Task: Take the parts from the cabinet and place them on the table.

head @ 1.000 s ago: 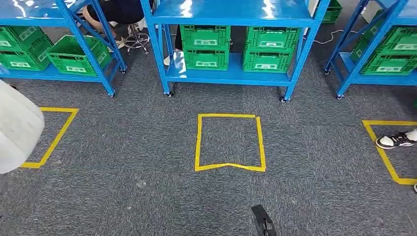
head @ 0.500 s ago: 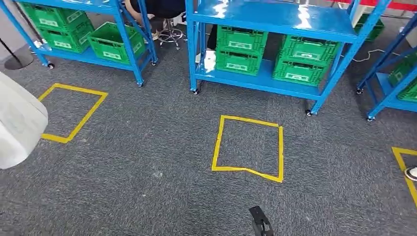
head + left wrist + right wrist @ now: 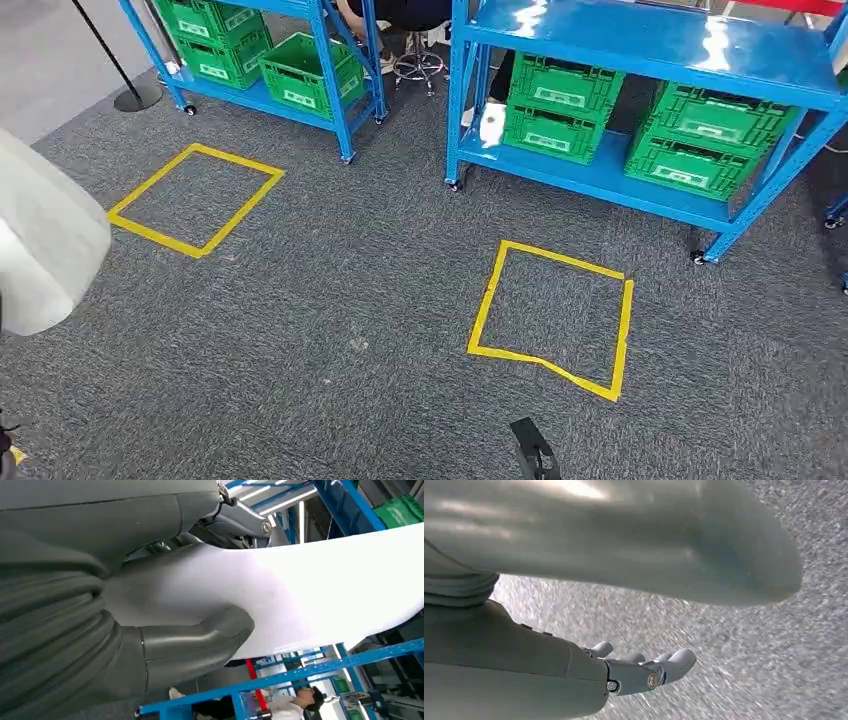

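The left hand (image 3: 165, 630) grips the white part (image 3: 45, 245) at the left of the head view; a loose hold could drop it on the carpet (image 3: 330, 330). The right hand (image 3: 644, 672) hangs empty, fingers loosely extended.

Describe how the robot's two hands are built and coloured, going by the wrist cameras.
The left hand has a grey ribbed cover, a thick smooth grey thumb and darker metal links with round pivot screws. The right hand has a smooth grey cover and pale grey fingers with rounded tips, with small round metal pivot pins at their base. No cables or markings are visible.
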Robot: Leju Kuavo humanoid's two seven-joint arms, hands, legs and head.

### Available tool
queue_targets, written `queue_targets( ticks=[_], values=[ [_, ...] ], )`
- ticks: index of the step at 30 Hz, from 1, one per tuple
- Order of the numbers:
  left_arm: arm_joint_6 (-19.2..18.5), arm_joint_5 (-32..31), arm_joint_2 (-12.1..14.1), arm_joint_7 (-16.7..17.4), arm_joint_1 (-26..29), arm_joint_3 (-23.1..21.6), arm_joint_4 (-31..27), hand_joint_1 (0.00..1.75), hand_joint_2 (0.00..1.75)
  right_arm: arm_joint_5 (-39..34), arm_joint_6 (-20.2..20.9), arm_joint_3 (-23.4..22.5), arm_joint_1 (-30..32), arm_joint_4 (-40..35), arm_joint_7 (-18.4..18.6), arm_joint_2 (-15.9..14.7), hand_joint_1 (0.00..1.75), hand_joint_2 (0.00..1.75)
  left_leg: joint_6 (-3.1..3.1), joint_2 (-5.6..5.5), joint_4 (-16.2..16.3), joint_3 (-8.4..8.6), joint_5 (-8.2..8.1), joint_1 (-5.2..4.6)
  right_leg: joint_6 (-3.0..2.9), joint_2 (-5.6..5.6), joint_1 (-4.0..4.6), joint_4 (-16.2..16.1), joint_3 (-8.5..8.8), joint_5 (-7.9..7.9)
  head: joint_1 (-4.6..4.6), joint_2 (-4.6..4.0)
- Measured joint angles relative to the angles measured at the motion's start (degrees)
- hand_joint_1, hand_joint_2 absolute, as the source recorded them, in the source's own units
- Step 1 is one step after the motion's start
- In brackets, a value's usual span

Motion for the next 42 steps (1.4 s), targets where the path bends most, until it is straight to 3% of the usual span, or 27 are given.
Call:
queue_targets(
  ticks=[2,3,4,5,7,8,9,13,15,16,18,19,21,23,24,25,28,29,30,31,33,34,35,37,38,39,42],
  values=[
    [0.0,0.0,-0.1,0.0,0.1,-0.1,0.2,1.75,1.75,0.0,0.0,0.0,0.2,0.0,0.0,0.0,0.0,0.0,-0.47,1.79,8.9,-4.43,-3.89,0.25,-0.23,-1.49,0.24,0.0,0.04,-0.17,-0.02,0.0],
    [0.0,0.0,-0.2,0.0,0.3,-0.1,0.4,1.75,1.75,0.1,0.0,0.0,0.3,0.0,0.0,0.0,0.0,0.0,-0.6,1.97,12.4,-6.25,-4.78,0.37,-0.29,-2.24,0.28,0.0,0.03,-0.23,-0.02,0.0],
    [0.0,0.0,-0.2,0.0,0.4,-0.1,0.5,1.75,1.75,0.2,0.0,0.0,0.3,0.0,0.0,0.0,0.0,0.0,-0.63,2.04,12.8,-6.52,-4.22,0.46,-0.29,-2.96,0.3,0.1,0.05,-0.27,-0.04,0.0],
    [0.0,0.0,-0.2,0.0,0.4,-0.1,0.6,1.75,1.75,0.4,0.0,0.0,0.3,0.0,0.0,0.0,0.0,0.0,-0.59,2.2,10.7,-5.49,-2.61,0.47,-0.26,-3.6,0.3,0.1,0.07,-0.36,-0.02,0.0],
    [0.0,0.0,-0.2,0.0,0.3,0.0,0.6,1.75,1.75,0.3,0.0,0.0,0.2,0.0,0.1,0.0,0.0,0.0,-0.27,3.46,1.6,-0.48,1.76,0.4,-0.01,-4.78,0.3,0.1,0.39,-0.61,-0.04,0.0],
    [-0.1,0.0,-0.2,0.0,0.2,0.0,0.6,1.75,1.75,0.3,0.0,0.0,0.2,0.0,0.2,0.0,0.0,0.0,0.22,6.51,-3.4,2.51,3.0,0.09,0.23,-5.35,0.41,0.1,0.68,-0.78,-0.04,0.0],
    [-0.3,-0.2,-0.2,0.0,0.0,0.0,0.6,1.75,1.75,0.2,0.0,0.0,0.2,0.0,0.4,0.0,0.0,0.0,0.69,7.32,-4.6,3.25,2.41,-0.5,0.71,-5.81,0.82,0.3,0.68,-1.14,-0.11,0.0],
    [-1.5,-0.5,-0.3,-0.1,-0.2,-0.1,0.9,1.75,1.75,-0.9,-0.4,-0.1,-0.1,0.0,0.4,0.1,0.0,0.0,2.11,4.3,-5.1,2.9,3.01,-0.33,2.03,-8.03,0.85,-0.2,1.42,-1.39,0.13,0.0],
    [-1.9,-0.6,-1.0,0.0,-1.5,-0.1,1.7,1.75,1.75,-1.2,-0.5,-0.4,0.0,0.0,0.4,0.2,0.0,0.0,2.76,3.27,-5.5,3.06,3.36,0.1,2.51,-3.02,0.42,3.4,-0.13,-3.78,0.24,0.0],
    [-2.2,-0.7,-1.7,-0.1,-2.1,-0.2,2.5,1.75,1.75,-1.2,-0.5,-0.5,0.1,0.0,0.8,0.3,0.0,0.0,2.96,2.77,-5.5,2.96,3.37,0.1,2.6,-1.74,0.42,7.9,-2.31,-5.99,0.48,0.0],
    [-2.2,-1.1,-2.7,-0.7,-2.9,-0.8,3.7,1.75,1.75,-1.4,-0.7,-0.8,0.4,0.0,1.4,0.3,0.0,0.0,3.06,1.15,-5.3,2.76,3.41,0.04,2.75,-0.99,0.44,16.2,-6.69,-9.1,0.53,0.0],
    [-2.2,-1.2,-3.2,-0.9,-3.1,-1.0,4.3,1.75,1.75,-1.4,-0.9,-1.0,0.5,0.0,1.6,0.3,0.0,0.0,3.05,0.41,-5.2,2.74,3.4,0.04,2.8,-0.87,0.44,17.7,-7.67,-8.78,0.53,0.0],
    [-2.1,-1.6,-3.8,-0.9,-3.4,-1.3,5.0,1.75,1.75,-1.4,-1.1,-1.1,0.5,0.0,1.7,0.3,0.0,0.0,2.88,-0.98,-4.9,2.74,3.32,0.15,2.74,-0.67,0.26,12.2,-5.6,-4.58,0.59,0.0],
    [-2.1,-1.6,-4.2,-0.9,-4.0,-1.5,5.5,1.75,1.75,-1.4,-1.2,-1.1,0.4,0.0,1.7,0.4,0.0,0.0,2.34,-2.2,-4.3,2.62,3.1,0.37,2.78,0.92,-0.11,2.4,-0.87,-0.11,0.61,0.0],
    [-2.1,-1.6,-4.3,-1.0,-4.2,-1.6,5.7,1.75,1.75,-1.4,-1.2,-1.2,0.3,0.0,1.7,0.5,0.0,0.0,1.85,-2.67,-4.0,2.35,3.01,0.16,3.03,3.11,0.01,1.7,-0.61,-1.18,0.61,0.0],
    [-2.0,-1.6,-4.3,-1.0,-4.5,-1.6,6.0,1.75,1.75,-1.3,-1.2,-1.3,0.3,0.0,1.6,0.6,0.0,0.0,1.45,-3.35,-3.8,2.1,2.95,0.08,2.16,2.47,-0.08,1.3,-0.64,-0.76,0.57,0.0],
    [-1.9,-1.6,-4.3,-1.0,-4.6,-1.7,6.5,1.75,1.75,-1.2,-1.3,-1.4,0.2,0.0,1.6,0.7,0.0,0.0,0.32,-4.5,-4.5,1.75,3.54,0.27,0.91,0.97,0.27,1.1,-0.33,-0.49,0.74,0.0],
    [-1.9,-1.6,-4.0,-1.1,-4.5,-1.7,6.7,1.75,1.75,-1.2,-1.3,-1.4,0.1,0.0,1.6,0.9,0.0,0.0,0.24,-2.92,-3.9,1.56,3.31,0.28,0.33,0.3,0.08,0.7,-0.27,-0.13,0.7,0.0],
    [-1.9,-1.6,-3.9,-1.0,-4.8,-1.7,6.8,1.75,1.75,-1.2,-1.3,-1.5,0.1,0.0,1.6,0.9,0.0,0.0,0.13,-0.28,-2.2,0.76,2.04,0.05,-0.08,0.0,0.14,0.7,-0.25,-0.09,0.36,0.0],
    [-1.9,-1.6,-4.0,-1.1,-5.0,-1.7,7.0,1.75,1.75,-1.2,-1.3,-1.5,0.2,0.0,1.6,0.9,0.0,0.0,-0.05,1.04,1.7,-1.09,-0.24,0.1,-0.28,-0.63,0.28,0.7,-0.3,-0.13,0.31,0.0],
    [-1.9,-1.6,-4.0,-1.0,-4.7,-1.8,7.2,1.75,1.75,-1.3,-1.3,-1.5,0.4,0.0,1.6,0.9,0.0,0.0,-0.32,1.85,10.7,-5.26,-4.31,0.17,-0.47,-2.0,0.45,0.7,-0.37,-0.25,0.28,0.0],
    [-1.9,-1.6,-4.0,-1.0,-4.6,-1.8,7.4,1.75,1.75,-1.3,-1.3,-1.5,0.4,0.0,1.6,0.9,0.0,0.0,-0.35,1.89,13.1,-6.37,-4.71,0.2,-0.51,-2.62,0.51,0.7,-0.39,-0.28,0.29,0.0],
    [-1.9,-1.6,-4.0,-1.0,-4.5,-1.8,7.6,1.75,1.75,-1.4,-1.3,-1.5,0.5,0.0,1.6,0.9,0.0,0.0,-0.28,1.92,12.7,-6.09,-3.95,0.2,-0.52,-3.28,0.57,0.7,-0.37,-0.31,0.29,0.0],
    [-2.2,-1.7,-4.1,-0.9,-4.6,-1.9,7.7,1.75,1.75,-1.6,-1.2,-1.6,0.4,0.0,1.5,1.0,0.0,0.0,0.12,2.58,4.9,-1.8,0.24,0.16,-0.46,-4.6,0.66,0.7,-0.16,-0.48,0.31,0.0],
    [-2.2,-1.7,-4.1,-0.9,-4.7,-1.9,7.7,1.75,1.75,-1.6,-1.2,-1.7,0.3,0.0,1.4,1.1,0.0,0.0,0.4,3.91,-0.2,1.1,2.25,0.06,-0.29,-5.14,0.69,0.7,0.05,-0.62,0.31,0.0],
    [-2.2,-1.7,-4.1,-0.9,-4.9,-1.9,7.7,1.75,1.75,-1.6,-1.1,-1.7,0.3,0.0,1.2,1.1,0.0,0.0,0.71,7.25,-3.8,2.82,1.95,-0.39,-0.03,-5.69,0.88,0.7,0.22,-0.79,0.29,0.0],
    [-2.1,-1.7,-4.2,-0.9,-4.9,-2.1,7.6,1.75,1.75,-1.4,-1.0,-1.9,0.4,0.0,0.6,1.1,0.0,0.0,1.75,5.23,-4.0,2.84,2.3,-0.88,0.89,-7.29,1.04,0.5,0.51,-0.97,0.4,0.0]
  ],
)
